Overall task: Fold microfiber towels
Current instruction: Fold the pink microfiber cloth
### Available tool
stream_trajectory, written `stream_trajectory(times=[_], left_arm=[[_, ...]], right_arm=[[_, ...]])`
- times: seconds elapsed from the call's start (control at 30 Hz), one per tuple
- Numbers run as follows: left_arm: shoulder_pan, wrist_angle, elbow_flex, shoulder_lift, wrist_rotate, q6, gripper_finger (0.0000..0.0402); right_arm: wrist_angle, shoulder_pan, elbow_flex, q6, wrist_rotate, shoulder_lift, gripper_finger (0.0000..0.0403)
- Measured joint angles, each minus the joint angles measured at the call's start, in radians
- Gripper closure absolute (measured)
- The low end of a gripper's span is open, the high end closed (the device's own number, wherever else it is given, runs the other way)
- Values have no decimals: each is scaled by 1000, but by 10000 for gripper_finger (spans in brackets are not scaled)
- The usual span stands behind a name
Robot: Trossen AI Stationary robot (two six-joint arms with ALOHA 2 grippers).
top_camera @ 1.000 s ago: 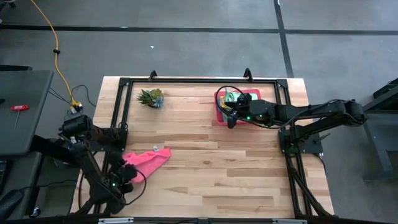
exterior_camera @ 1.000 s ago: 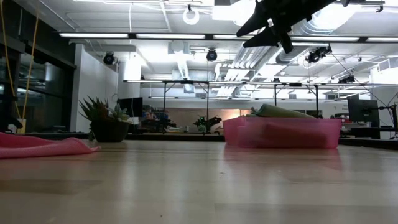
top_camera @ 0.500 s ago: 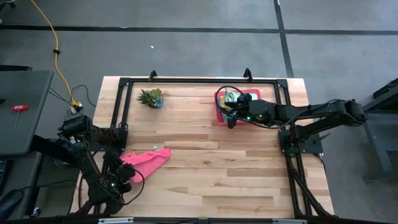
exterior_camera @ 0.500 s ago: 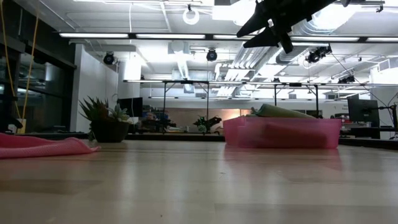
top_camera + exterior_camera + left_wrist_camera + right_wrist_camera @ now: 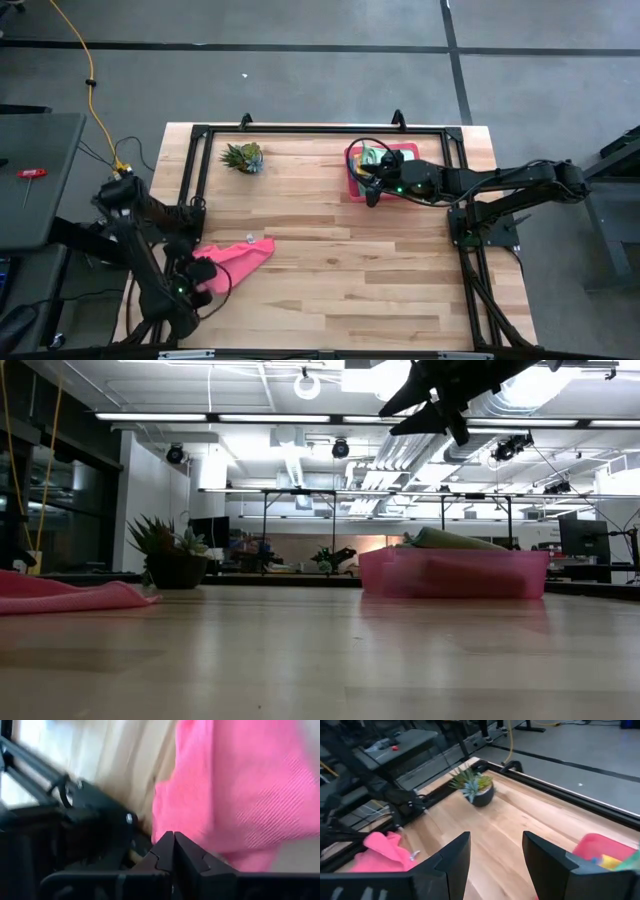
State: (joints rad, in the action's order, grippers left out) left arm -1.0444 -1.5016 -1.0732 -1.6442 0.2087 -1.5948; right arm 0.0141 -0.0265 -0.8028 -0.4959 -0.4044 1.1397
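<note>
Left gripper (image 5: pixel 173 851) is sitting at the counter's near-left corner with its fingers pressed together, tips meeting right at the near edge of the pink towel (image 5: pixel 236 257); I cannot tell whether any cloth is caught between them. That towel is lying rumpled on the counter (image 5: pixel 330 260) just inside the black frame rail (image 5: pixel 196 180), so I am working close against the left edge there. My right gripper (image 5: pixel 495 851) is hovering with its fingers spread above the pink tray (image 5: pixel 360 180) at the far right, which is holding the other towels (image 5: pixel 374 157), green and yellow showing. Between the two lies a broad stretch of bare wood, with only the small plant (image 5: pixel 243 156) standing near the far-left rail. Compared with a second ago, my left gripper has snapped closed from a partial spread and its arm has risen slightly; my right arm is staying where it was.
</note>
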Motion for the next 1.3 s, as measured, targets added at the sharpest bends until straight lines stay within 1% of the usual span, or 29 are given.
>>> stream_trajectory(times=[0.13, 0.2, 0.27, 0.4, 0.47, 0.53, 0.67, 0.8, 0.97, 1.07, 1.17, 1.3], left_arm=[[71, -68, -47, 137, 118, 21, 401], [128, -69, -69, 209, 197, 77, 401], [199, -70, -81, 272, 251, 161, 401], [353, -63, -82, 338, 245, 399, 401], [398, -43, -82, 350, 233, 481, 401], [417, -8, -82, 351, 227, 529, 396], [405, 40, -82, 335, 213, 529, 367], [343, 66, -44, 310, 199, 427, 315], [245, 222, 66, 281, 157, 274, 243], [192, 313, 112, 264, 156, 255, 208], [148, 336, 137, 241, 158, 240, 187], [82, 335, 169, 212, 158, 210, 182]], right_arm=[[-59, 0, 0, 42, 76, -3, 230], [-94, 0, 0, 75, 114, -3, 230], [-123, 0, 0, 96, 149, -3, 230], [-138, 1, 0, 112, 187, -3, 230], [-137, 1, 0, 112, 194, -3, 230], [-132, 1, 0, 112, 197, -3, 230], [-130, 1, 0, 112, 198, -3, 230], [-126, 1, 0, 117, 198, -2, 230], [-109, 0, 0, 120, 198, -2, 230], [-99, 0, 0, 120, 198, -2, 230], [-81, 0, 0, 122, 191, -1, 230], [-63, 0, 0, 124, 158, -1, 230]])
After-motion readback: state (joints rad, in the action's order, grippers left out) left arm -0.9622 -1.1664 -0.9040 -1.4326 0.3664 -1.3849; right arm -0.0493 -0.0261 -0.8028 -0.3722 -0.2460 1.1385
